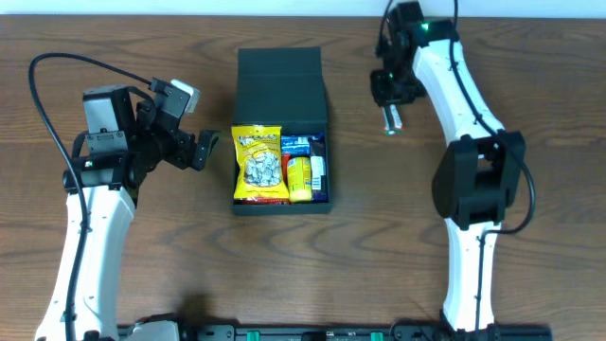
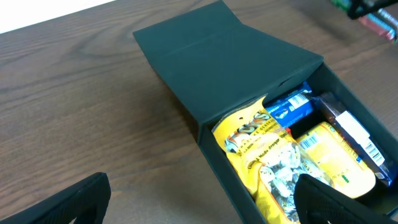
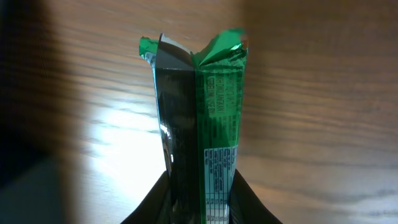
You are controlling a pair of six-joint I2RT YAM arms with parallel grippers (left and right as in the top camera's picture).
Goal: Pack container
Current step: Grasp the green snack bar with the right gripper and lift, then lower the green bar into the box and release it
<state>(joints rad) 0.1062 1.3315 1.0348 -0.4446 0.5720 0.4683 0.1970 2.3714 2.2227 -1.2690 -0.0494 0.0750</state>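
The container [image 1: 280, 206], a matte black square box, sits at the middle of the wooden table [image 1: 170, 265] with its hinged lid [image 1: 280, 76] folded flat back toward 12 o'clock, which leaves the mouth fully exposed from above. Inside, a yellow snack bag [image 1: 258, 163] fills the 9 o'clock half and bulges above the rim. A blue packet [image 1: 296, 144], a smaller yellow packet [image 1: 299, 180] and a dark bar with a white label [image 1: 319, 166] crowd the 3 o'clock half. The right gripper [image 1: 389, 106] hangs at about 2 o'clock from the box, apart from its wall, clenched on a green foil-wrapped bar [image 3: 205, 106] that points fingers-down at the tabletop. That upright pinch near one end probably suits slipping the bar edgewise into a narrow slot. The left gripper [image 1: 206, 150] waits at 9 o'clock just beside the box's wall, jaws spread wide and holding nothing, likely placed to steady the box. The right arm's path toward 8 o'clock looks clear over bare wood, with only the box's 3 o'clock wall to cross. Free room inside seems slim, mostly a dark gap near the blue packet.
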